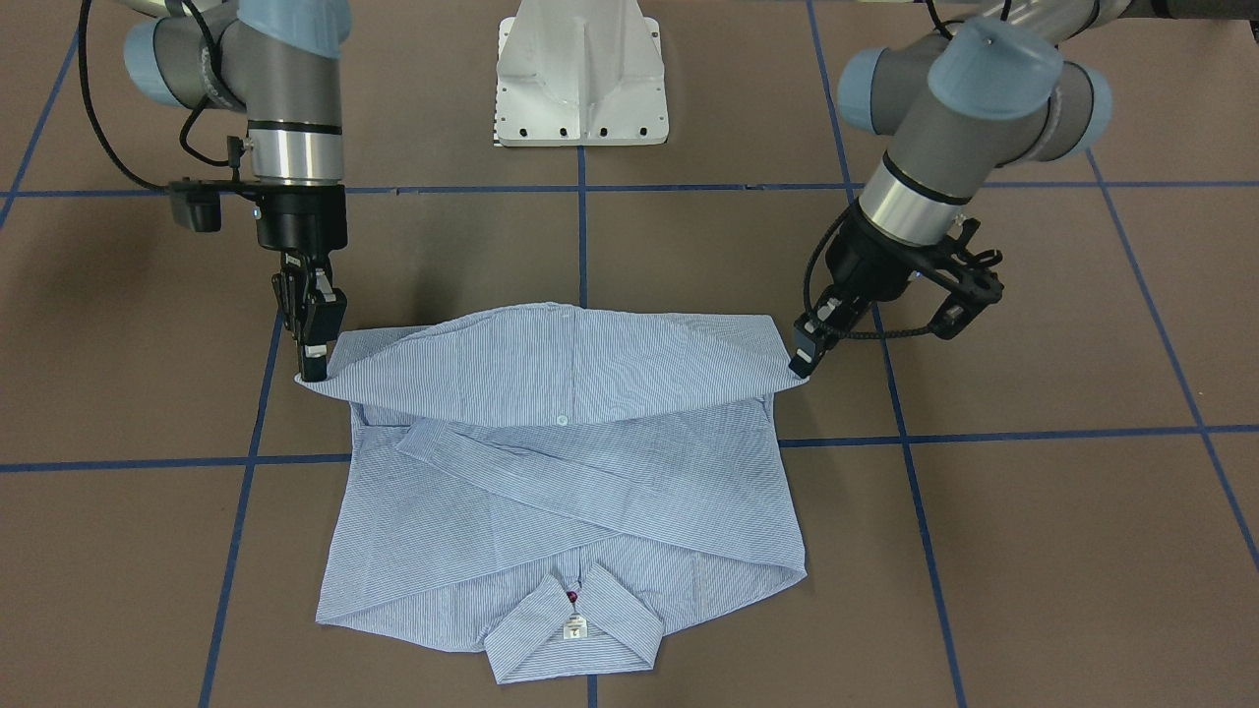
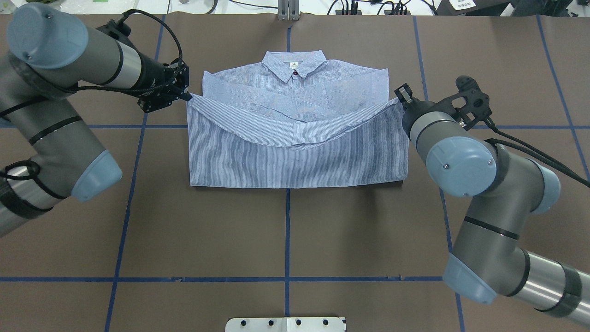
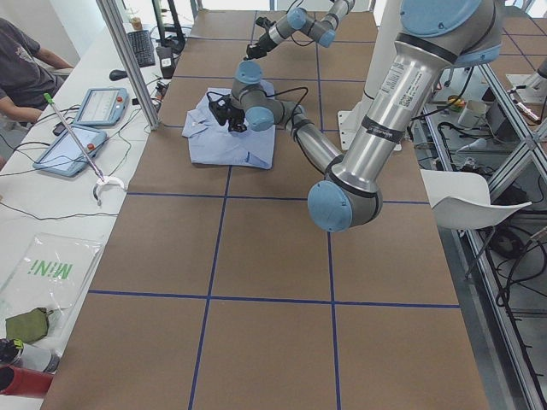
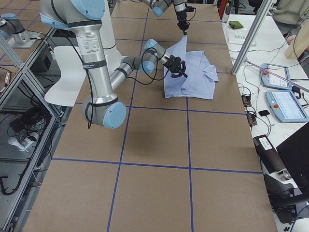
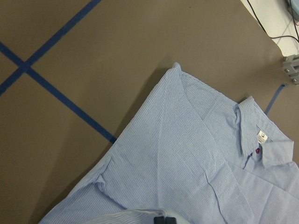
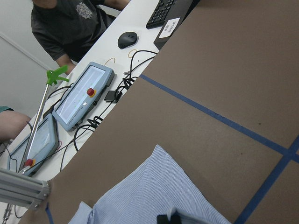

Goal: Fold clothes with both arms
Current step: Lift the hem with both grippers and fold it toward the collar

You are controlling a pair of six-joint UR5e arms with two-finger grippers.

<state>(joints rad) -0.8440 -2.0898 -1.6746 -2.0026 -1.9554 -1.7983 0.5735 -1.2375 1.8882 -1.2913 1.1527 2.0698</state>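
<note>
The blue-and-white striped shirt (image 2: 295, 157) lies on the brown table with its sleeves folded across it and its collar (image 1: 575, 629) on the side away from the robot. My left gripper (image 2: 188, 97) is shut on one bottom hem corner, and it also shows in the front-facing view (image 1: 802, 366). My right gripper (image 2: 400, 99) is shut on the other corner, and it shows there too (image 1: 313, 372). The hem is lifted and stretched between them over the shirt's middle, sagging in the centre. The wrist views show the shirt (image 5: 187, 163) (image 6: 154, 196) below the fingertips.
The white pedestal base (image 1: 580, 79) stands at the robot's side of the table. Blue tape lines (image 2: 287, 230) cross the brown tabletop. An operators' desk with tablets (image 3: 98, 107) and a seated person (image 3: 21, 64) runs beyond the collar side.
</note>
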